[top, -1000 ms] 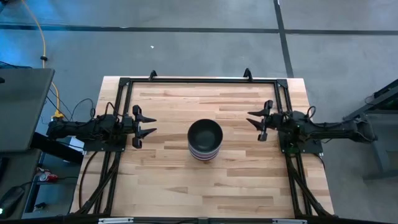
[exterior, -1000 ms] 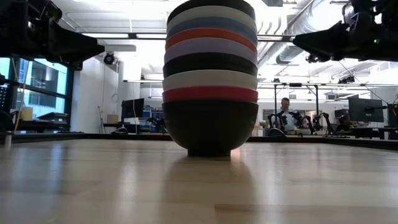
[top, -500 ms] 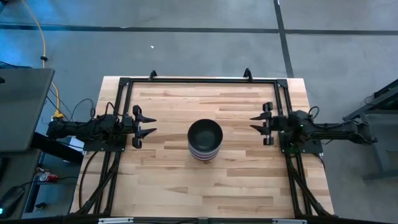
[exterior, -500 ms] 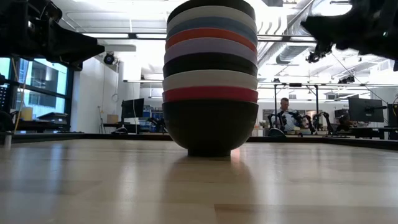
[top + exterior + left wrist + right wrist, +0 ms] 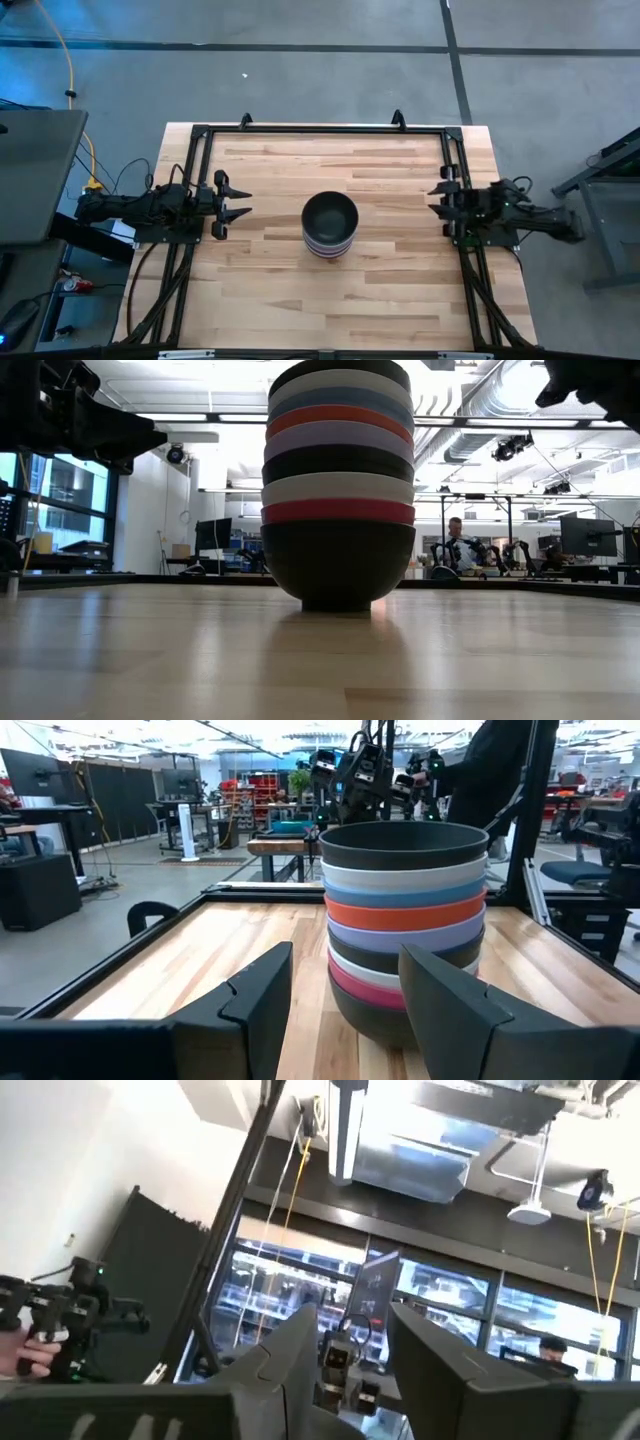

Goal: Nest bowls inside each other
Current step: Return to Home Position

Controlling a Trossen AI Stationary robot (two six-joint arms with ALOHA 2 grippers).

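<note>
The left gripper (image 5: 246,203) and right gripper (image 5: 433,199) were held open and empty, with nine nested bowls (image 5: 330,222) stacked between them.

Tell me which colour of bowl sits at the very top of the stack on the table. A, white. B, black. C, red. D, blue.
B: in the left wrist view the black bowl sits uppermost, with a white bowl directly under it.
</note>
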